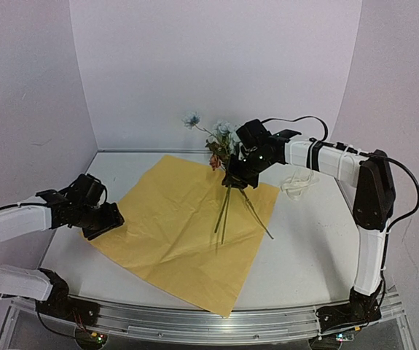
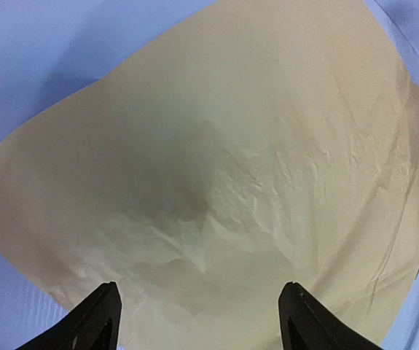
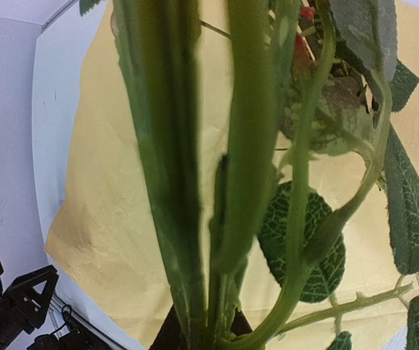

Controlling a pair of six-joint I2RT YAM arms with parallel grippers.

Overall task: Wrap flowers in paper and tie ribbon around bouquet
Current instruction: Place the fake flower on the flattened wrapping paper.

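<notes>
The right tool (image 1: 236, 177) is clamping the flowers (image 1: 216, 156) by their stems, holding them upright over the far right part of the paper (image 1: 183, 226), probably to lay them down for wrapping. The paper is lying flat, yellow face up, on the counter (image 1: 304, 251). At the paper's left corner the left tool (image 1: 106, 221) is hovering with jaws apart, gripping nothing. The ribbon (image 1: 296, 182) is lying just off the paper's right corner.
</notes>
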